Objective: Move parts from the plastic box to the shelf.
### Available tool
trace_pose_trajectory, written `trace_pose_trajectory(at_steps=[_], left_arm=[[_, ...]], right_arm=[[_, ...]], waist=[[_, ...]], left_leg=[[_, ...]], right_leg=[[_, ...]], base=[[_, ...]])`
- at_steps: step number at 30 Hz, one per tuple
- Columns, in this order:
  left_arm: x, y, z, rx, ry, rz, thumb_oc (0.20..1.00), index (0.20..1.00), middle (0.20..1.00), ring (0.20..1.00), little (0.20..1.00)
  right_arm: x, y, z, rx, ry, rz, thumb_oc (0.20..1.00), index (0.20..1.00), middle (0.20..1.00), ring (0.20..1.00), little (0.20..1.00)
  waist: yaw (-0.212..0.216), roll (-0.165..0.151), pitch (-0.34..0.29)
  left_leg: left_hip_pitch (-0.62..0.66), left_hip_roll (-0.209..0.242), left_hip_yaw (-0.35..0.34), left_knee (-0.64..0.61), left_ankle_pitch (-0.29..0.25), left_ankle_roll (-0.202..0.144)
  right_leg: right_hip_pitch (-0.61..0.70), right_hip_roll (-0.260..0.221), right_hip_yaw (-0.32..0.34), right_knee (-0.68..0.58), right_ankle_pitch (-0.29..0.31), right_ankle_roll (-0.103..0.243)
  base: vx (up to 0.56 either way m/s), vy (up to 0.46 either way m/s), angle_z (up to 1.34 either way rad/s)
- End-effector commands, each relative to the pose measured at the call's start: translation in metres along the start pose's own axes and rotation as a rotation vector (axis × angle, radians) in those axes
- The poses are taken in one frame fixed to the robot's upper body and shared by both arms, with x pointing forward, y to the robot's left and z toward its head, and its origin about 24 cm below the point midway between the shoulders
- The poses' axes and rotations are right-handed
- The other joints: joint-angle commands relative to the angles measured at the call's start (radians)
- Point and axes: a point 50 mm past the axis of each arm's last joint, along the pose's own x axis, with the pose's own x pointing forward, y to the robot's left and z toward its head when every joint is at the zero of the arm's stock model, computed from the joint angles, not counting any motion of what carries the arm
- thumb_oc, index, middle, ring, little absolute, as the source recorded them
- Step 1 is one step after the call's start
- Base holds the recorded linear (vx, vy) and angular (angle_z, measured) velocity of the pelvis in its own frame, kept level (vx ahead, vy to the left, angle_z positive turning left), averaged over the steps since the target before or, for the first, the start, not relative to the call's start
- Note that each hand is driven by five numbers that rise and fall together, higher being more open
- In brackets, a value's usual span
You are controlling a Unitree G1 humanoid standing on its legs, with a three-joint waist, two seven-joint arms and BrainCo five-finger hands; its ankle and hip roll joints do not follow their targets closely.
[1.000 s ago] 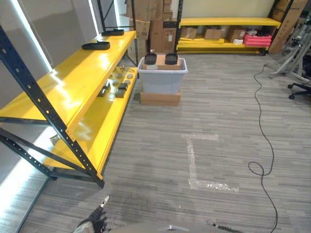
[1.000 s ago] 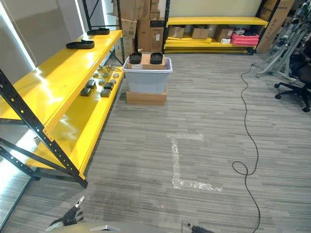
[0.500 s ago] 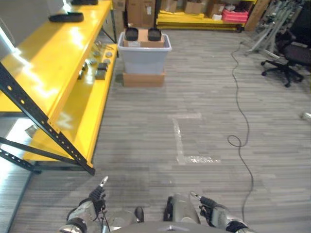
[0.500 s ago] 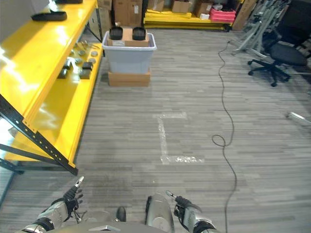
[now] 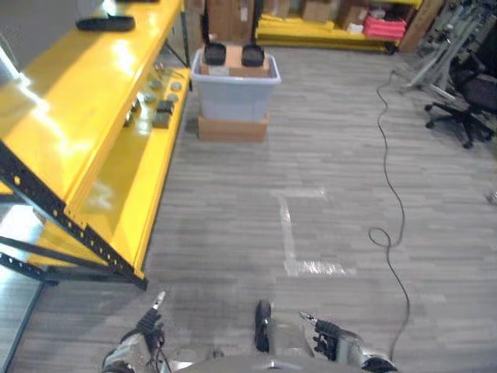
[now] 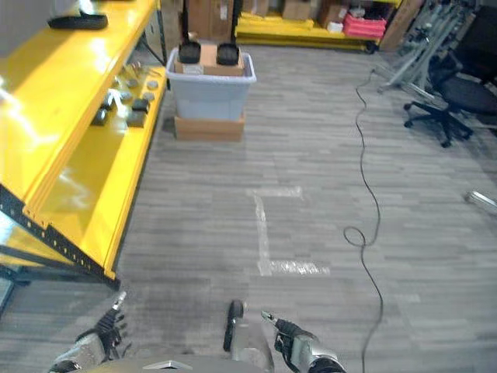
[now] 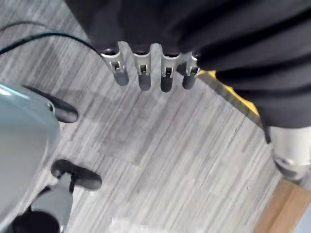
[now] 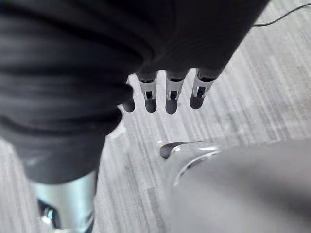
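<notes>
Both robot hands are low at the near edge of the head views, over grey plank floor (image 5: 233,225). Left robot hand (image 5: 144,332): fingers (image 7: 141,73) straight, holding nothing. Right robot hand (image 5: 330,342): fingers (image 8: 167,94) straight and relaxed, holding nothing.

Plastic box (image 5: 233,89) is far ahead of both hands, nearer the left hand's side, sitting on a flat cardboard box (image 5: 231,128). Two black parts (image 5: 233,54) sit at its top on a cardboard piece.

Yellow shelf (image 5: 85,101) runs ahead of the left hand. Its lower level carries small dark and grey parts (image 5: 159,109), just beside the box. The upper level has a flat black part (image 5: 105,23) at the far end.
</notes>
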Motion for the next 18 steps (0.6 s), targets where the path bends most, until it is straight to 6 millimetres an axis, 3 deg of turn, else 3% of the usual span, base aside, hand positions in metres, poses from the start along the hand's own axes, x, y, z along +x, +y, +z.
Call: trace_pose_trajectory(at_steps=[1, 2, 3, 6, 8, 10, 11, 13, 15, 17, 18], left_arm=[[0.002, -0.01, 0.024, -0.01, -0.085, -0.033, 1.0, 1.0, 1.0, 1.0, 1.0], [0.003, -0.017, 0.026, -0.037, -0.092, -0.046, 1.0, 1.0, 1.0, 1.0, 1.0], [0.003, -0.018, 0.029, -0.035, -0.097, -0.051, 1.0, 1.0, 1.0, 1.0, 1.0], [0.004, -0.02, 0.032, -0.027, -0.106, -0.06, 1.0, 1.0, 1.0, 1.0, 1.0], [0.004, -0.018, 0.034, -0.027, -0.114, -0.062, 1.0, 1.0, 1.0, 1.0, 1.0], [0.004, -0.014, 0.033, -0.036, -0.119, -0.054, 1.0, 1.0, 1.0, 1.0, 1.0], [0.003, -0.013, 0.031, -0.045, -0.117, -0.052, 1.0, 1.0, 1.0, 1.0, 1.0], [0.002, -0.01, 0.028, -0.057, -0.114, -0.046, 1.0, 1.0, 1.0, 1.0, 1.0], [0.001, -0.007, 0.025, -0.064, -0.114, -0.042, 1.0, 1.0, 1.0, 1.0, 1.0], [-0.002, 0.002, 0.023, -0.09, -0.126, -0.008, 1.0, 1.0, 1.0, 1.0, 1.0], [-0.002, 0.004, 0.022, -0.098, -0.129, -0.001, 1.0, 1.0, 1.0, 1.0, 1.0]], right_arm=[[-0.003, -0.016, 0.023, -0.057, -0.06, -0.037, 1.0, 1.0, 1.0, 1.0, 1.0], [-0.005, -0.019, 0.025, -0.055, -0.071, -0.055, 1.0, 1.0, 1.0, 1.0, 1.0], [-0.006, -0.022, 0.026, -0.047, -0.076, -0.066, 1.0, 1.0, 1.0, 1.0, 1.0], [-0.006, -0.027, 0.026, -0.026, -0.08, -0.078, 1.0, 1.0, 1.0, 1.0, 1.0], [-0.005, -0.029, 0.026, -0.022, -0.079, -0.078, 1.0, 1.0, 1.0, 1.0, 1.0], [-0.004, -0.027, 0.025, -0.037, -0.079, -0.076, 1.0, 1.0, 1.0, 1.0, 1.0], [-0.004, -0.026, 0.025, -0.042, -0.079, -0.079, 1.0, 1.0, 1.0, 1.0, 1.0], [-0.004, -0.025, 0.026, -0.044, -0.085, -0.081, 1.0, 1.0, 1.0, 1.0, 1.0], [-0.004, -0.023, 0.028, -0.046, -0.096, -0.069, 1.0, 1.0, 1.0, 1.0, 1.0], [-0.004, -0.012, 0.038, -0.074, -0.127, -0.029, 1.0, 1.0, 1.0, 1.0, 1.0], [-0.004, -0.009, 0.039, -0.077, -0.133, -0.021, 1.0, 1.0, 1.0, 1.0, 1.0]], waist=[[0.008, -0.031, 0.003], [0.008, -0.05, 0.014], [0.008, -0.054, 0.023], [0.014, -0.054, 0.042], [0.024, -0.049, 0.051], [0.039, -0.029, 0.045], [0.053, -0.014, 0.046], [0.082, 0.018, 0.046], [0.114, 0.035, 0.05], [0.16, 0.033, 0.04], [0.166, 0.033, 0.035]], left_leg=[[-0.07, 0.103, 0.023, 0.181, 0.142, -0.035], [-0.207, 0.144, 0.042, 0.481, 0.24, -0.059], [-0.27, 0.143, 0.046, 0.538, 0.24, -0.052], [-0.353, 0.126, 0.072, 0.521, 0.211, -0.029], [-0.345, 0.094, 0.099, 0.39, 0.193, -0.019], [-0.334, 0.056, 0.102, 0.143, 0.213, -0.026], [-0.337, 0.042, 0.096, 0.021, 0.243, -0.036], [-0.382, 0.048, 0.086, -0.112, 0.364, -0.068], [-0.445, 0.054, 0.098, -0.184, 0.435, -0.087], [-0.478, 0.051, 0.101, -0.111, 0.42, -0.063], [-0.478, 0.052, 0.098, -0.098, 0.409, -0.054]], right_leg=[[0.078, -0.042, 0.025, -0.185, 0.103, 0.081], [0.117, -0.025, 0.013, -0.202, 0.075, 0.033], [0.128, -0.018, 0.013, -0.208, 0.07, 0.022], [0.162, 0.001, 0.022, -0.224, 0.063, 0.02], [0.191, 0.015, 0.038, -0.238, 0.053, 0.027], [0.208, 0.035, 0.058, -0.235, 0.035, 0.042], [0.223, 0.047, 0.075, -0.225, 0.023, 0.049], [0.258, 0.079, 0.099, -0.207, 0.001, 0.046], [0.307, 0.098, 0.104, -0.194, -0.028, 0.037], [0.351, 0.08, 0.094, -0.128, -0.114, 0.043], [0.349, 0.077, 0.095, -0.109, -0.125, 0.046]], base=[[0.27, -0.303, 0.09], [0.31, -0.339, -0.12], [0.34, -0.342, 0.06], [0.21, -0.079, 0.16], [0.3, 0.02, -0.38], [0.45, 0.096, -0.19], [0.5, 0.11, -0.19], [0.54, 0.089, -0.19], [0.66, 0.103, -0.63], [0.68, 0.149, -0.42], [0.45, 0.125, -0.85]])
